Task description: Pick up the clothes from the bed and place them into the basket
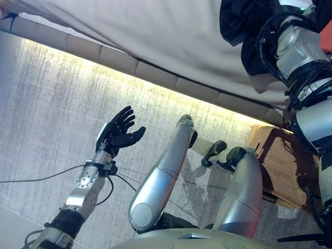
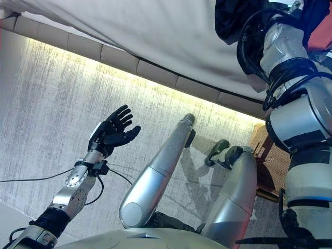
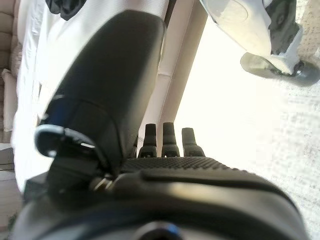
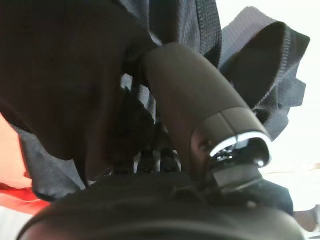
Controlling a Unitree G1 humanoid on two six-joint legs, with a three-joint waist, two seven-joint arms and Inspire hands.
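The right hand (image 4: 165, 125) is buried in a black garment (image 4: 75, 75) on the white bed (image 1: 171, 46) — thumb curled over the cloth, not yet gripping it, a red piece (image 4: 15, 165) just beside. The wicker basket (image 1: 288, 166) sits on the floor below that arm, so the load goes downward. The left hand (image 1: 118, 132) hovers spread and empty, well apart from both.

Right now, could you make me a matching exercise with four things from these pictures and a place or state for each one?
Things:
1. left hand
2. right hand
3. basket
4. bed

Places or states:
A. on the floor, beside the robot's right side
B. open amid black clothing
C. open, holding nothing, above the floor
D. covered by a white sheet

Pairs: 1-C, 2-B, 3-A, 4-D
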